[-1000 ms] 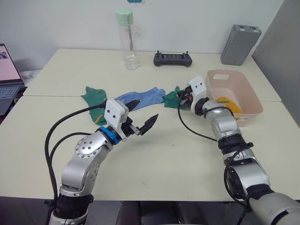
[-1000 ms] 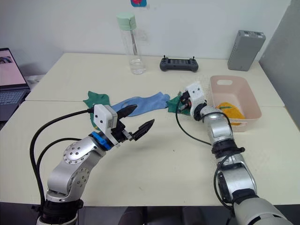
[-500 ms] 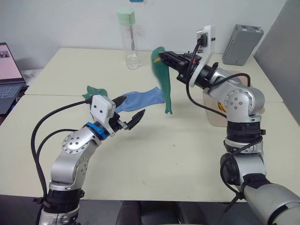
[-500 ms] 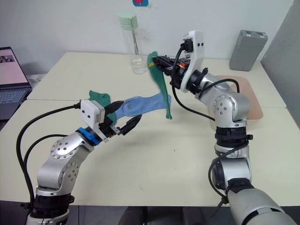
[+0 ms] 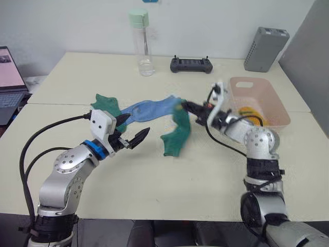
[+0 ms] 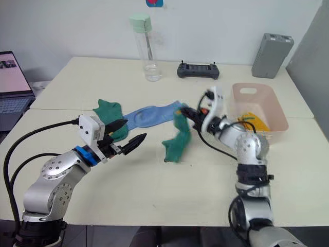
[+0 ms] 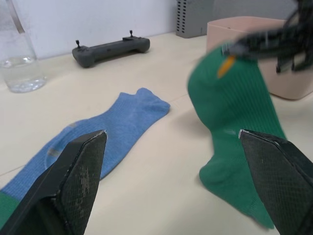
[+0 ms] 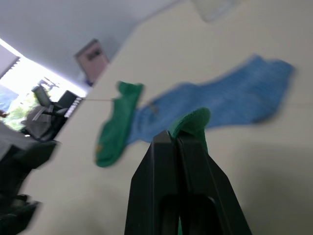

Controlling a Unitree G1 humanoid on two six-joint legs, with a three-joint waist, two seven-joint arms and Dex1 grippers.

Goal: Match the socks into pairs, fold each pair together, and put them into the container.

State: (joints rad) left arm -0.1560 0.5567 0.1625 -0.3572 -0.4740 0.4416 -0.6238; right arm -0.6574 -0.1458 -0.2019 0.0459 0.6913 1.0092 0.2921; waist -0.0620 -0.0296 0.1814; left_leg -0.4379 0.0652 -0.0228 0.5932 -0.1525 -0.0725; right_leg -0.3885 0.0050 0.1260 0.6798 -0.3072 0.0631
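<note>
Right wrist view: right gripper (image 8: 172,139) jaws pinch a dark green sock (image 5: 176,135); left gripper (image 5: 130,129) jaws gape wide

The green sock (image 7: 234,142) is ribbed knit cloth, matt, with fine lines running along its length. The blue sock (image 7: 105,134) is the same soft knit — a smoother, flatter weave at its toe end. A second green sock (image 5: 106,104) looks like matt cloth too. The tub (image 5: 273,105) is smooth pink plastic with a faint sheen. The table (image 5: 154,180) is a pale, smooth, matt top. The bottle (image 5: 143,49) is clear glossy plastic or glass — which, I cannot tell. The left gripper (image 7: 176,186) has fingers (image 7: 73,181) of black plastic with a grainy, rough face.
</note>
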